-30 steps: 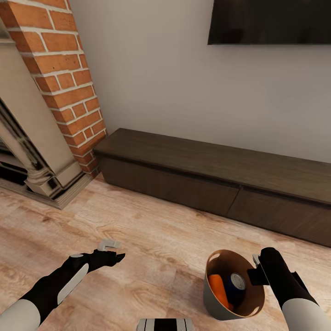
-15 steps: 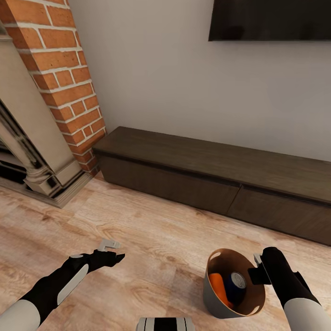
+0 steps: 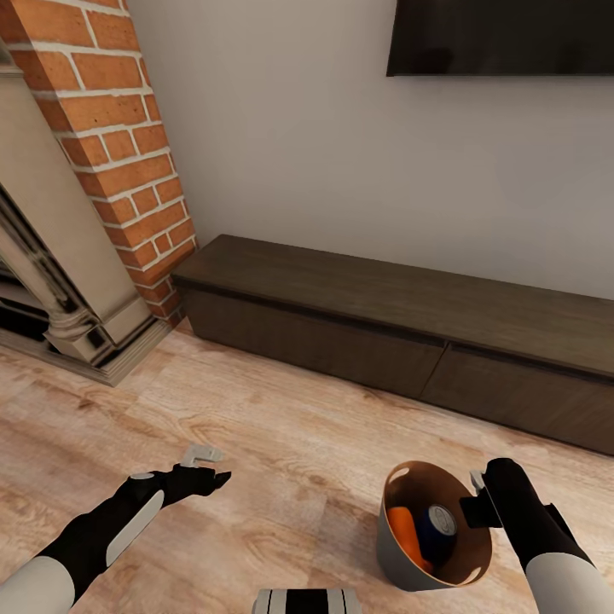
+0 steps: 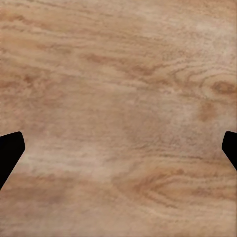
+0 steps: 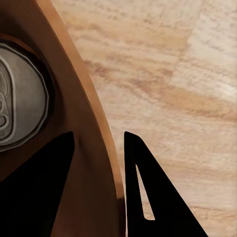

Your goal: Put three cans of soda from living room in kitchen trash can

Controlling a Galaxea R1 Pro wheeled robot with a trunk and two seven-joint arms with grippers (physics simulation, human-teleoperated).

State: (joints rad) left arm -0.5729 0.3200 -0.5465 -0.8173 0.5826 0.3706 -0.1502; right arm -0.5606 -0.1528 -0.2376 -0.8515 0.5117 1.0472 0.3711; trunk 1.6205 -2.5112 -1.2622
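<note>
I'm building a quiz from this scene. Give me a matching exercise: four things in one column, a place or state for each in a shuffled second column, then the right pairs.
Things:
1. bright orange soda can
2. round pale grey bin with brown inside
3. black wall-mounted TV
4. left claw

Places or states:
A. open, over bare light wood floor
B. lying inside the bin
C. rim pinched by the right claw
D. high on the wall above the long dark wood cabinet

Pairs: 1-B, 2-C, 3-D, 4-A
</note>
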